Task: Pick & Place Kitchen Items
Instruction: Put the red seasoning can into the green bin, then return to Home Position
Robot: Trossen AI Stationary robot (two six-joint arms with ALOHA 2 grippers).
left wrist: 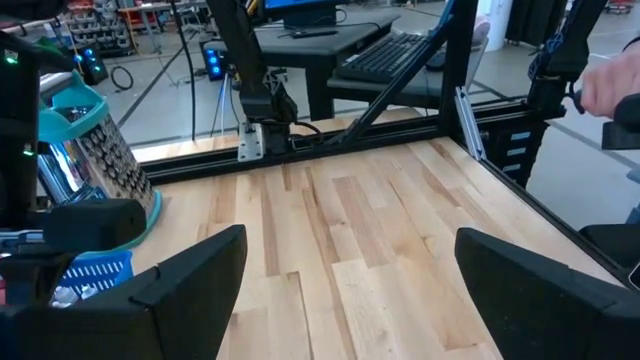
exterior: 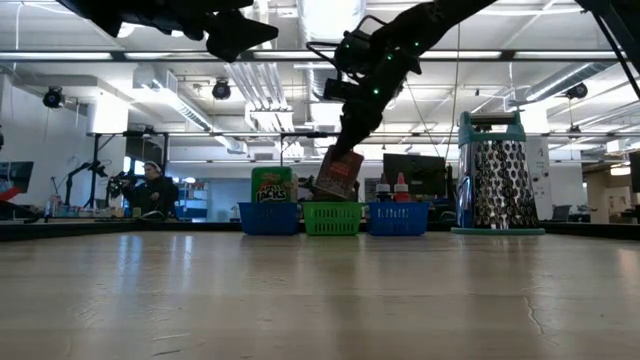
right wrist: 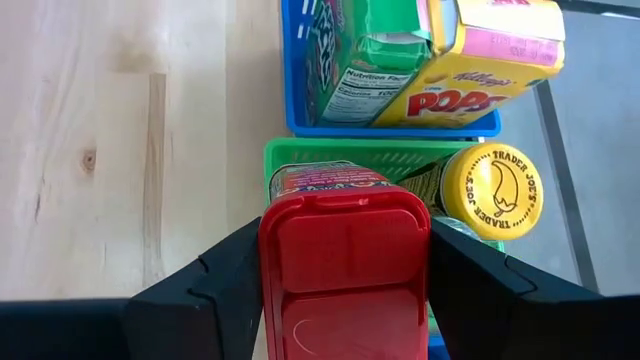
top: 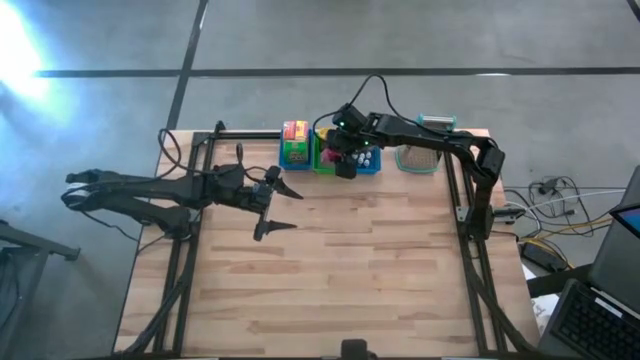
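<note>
- We see the right arm stretched from its base at the table's right edge across to the far edge, its wrist bent down so the right gripper (top: pixel 345 160) hangs over the row of bins.
- The left arm lies low and nearly level from the left side toward the middle of the table (top: pixel 330 270), with the left gripper (top: pixel 282 210) raised over bare wood, well apart from the bins.
- We count three bins in a row at the far edge: a blue bin (exterior: pixel 268 217), a green bin (exterior: pixel 333 218) in the middle, and a second blue bin (exterior: pixel 398 218).
- One metal grater (exterior: pixel 491 180) with a teal handle stands upright just beside the second blue bin.
- In the first blue bin we count two boxes: a green box (right wrist: pixel 365 55) and a yellow box (right wrist: pixel 490 60) touching it.
- In the green bin we see one jar with a yellow lid (right wrist: pixel 492 190).
- In the second blue bin we make out two small bottles, one with a red cap (exterior: pixel 392 186); anything more in it we cannot tell.
- The right gripper's fingers (right wrist: pixel 215 280) are clamped on either side of one red-lidded container (right wrist: pixel 345 265), held tilted above the green bin.
- The left gripper's fingers (left wrist: pixel 190 285) stand wide apart, holding and touching nothing.
</note>
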